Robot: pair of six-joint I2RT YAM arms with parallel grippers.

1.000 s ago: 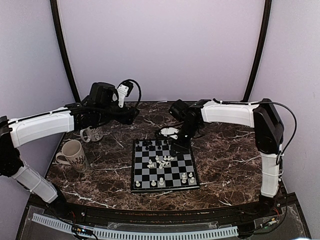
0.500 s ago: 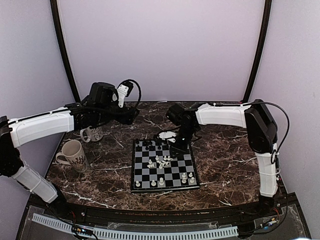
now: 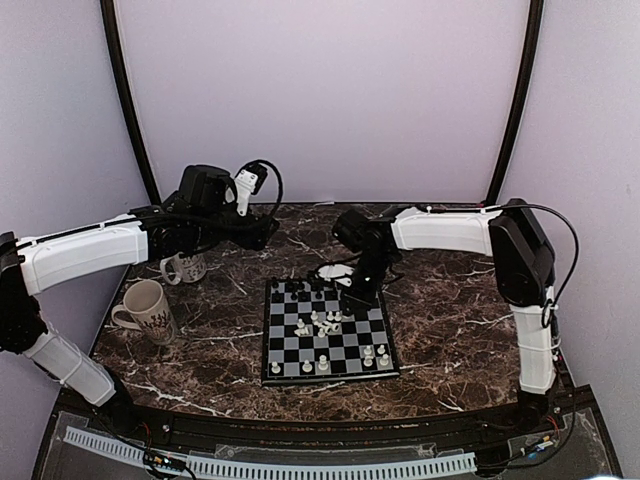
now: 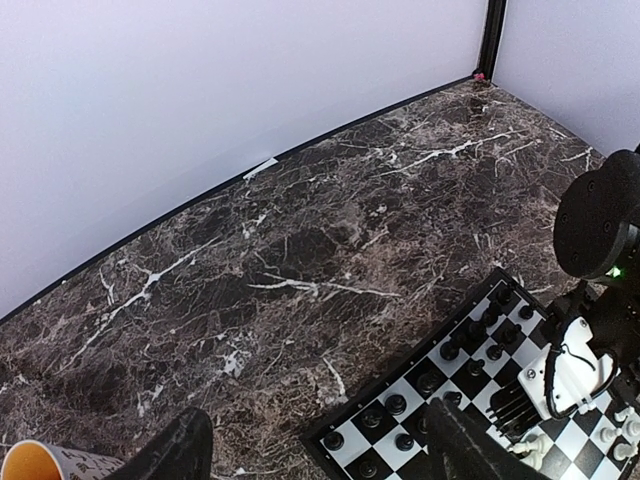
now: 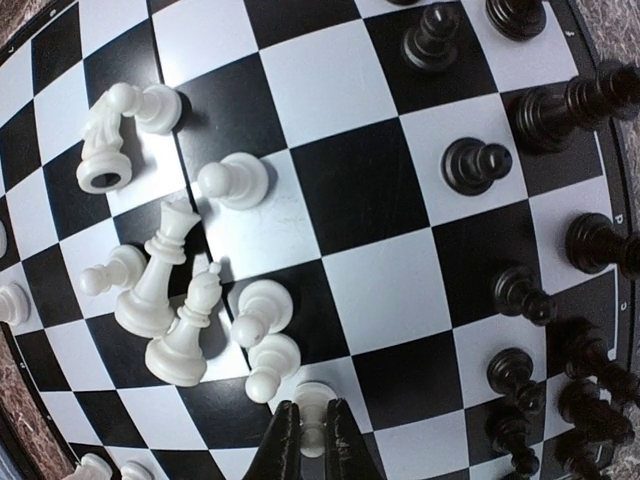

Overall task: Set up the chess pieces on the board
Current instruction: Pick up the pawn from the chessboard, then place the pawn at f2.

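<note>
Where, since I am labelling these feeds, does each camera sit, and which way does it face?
Top external: above and behind the robot, looking down on the table and board; both arms show.
Left wrist: on the left arm, looking across the marble to the back wall; the open left tool frames the bottom edge.
Right wrist: close over the board, looking straight down; the right tool pinches a white piece.
Shared: top and left wrist both show the black pieces and right arm.

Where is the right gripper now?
Top view: the right gripper is over the board's far right part, shut on a white pawn beside toppled white pieces.
</note>
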